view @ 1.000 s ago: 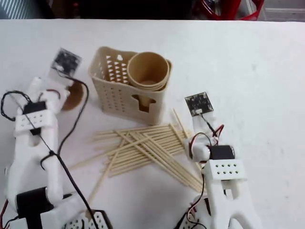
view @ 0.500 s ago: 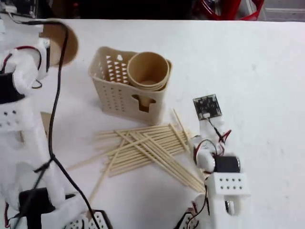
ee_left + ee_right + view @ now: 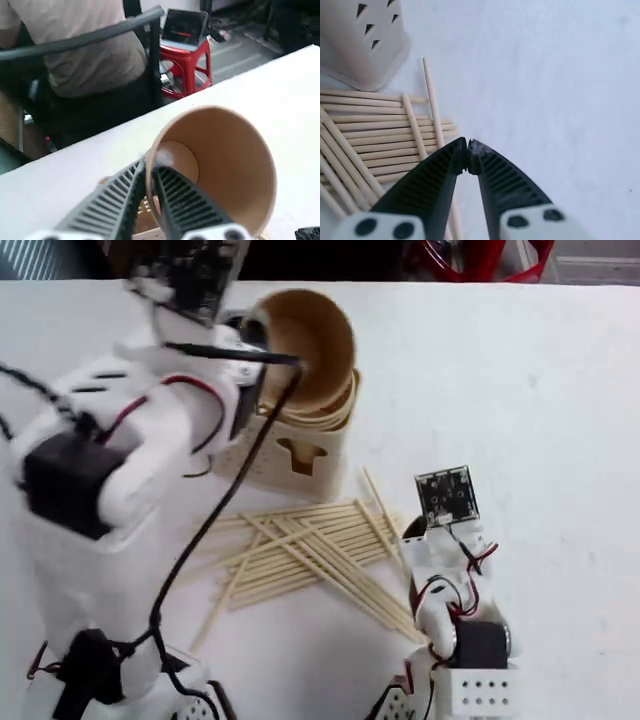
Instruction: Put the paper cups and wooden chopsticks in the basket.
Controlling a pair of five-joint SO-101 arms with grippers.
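Table (image 3: 560, 390): L hand (image 3: 149, 164) w/ cup (image 3: 235, 150)

paper cup (image 3: 305, 345) raised, now over basket (image 3: 325, 470)

Around my white table (image 3: 560, 390)
A red stool (image 3: 186, 54) stands on the floor beyond it, a dark screen (image 3: 186, 25) on top, a black chair (image 3: 100, 34) just beside.

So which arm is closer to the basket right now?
Left. The left gripper holds a paper cup right over the basket; the right gripper is by the chopsticks, apart from the basket.
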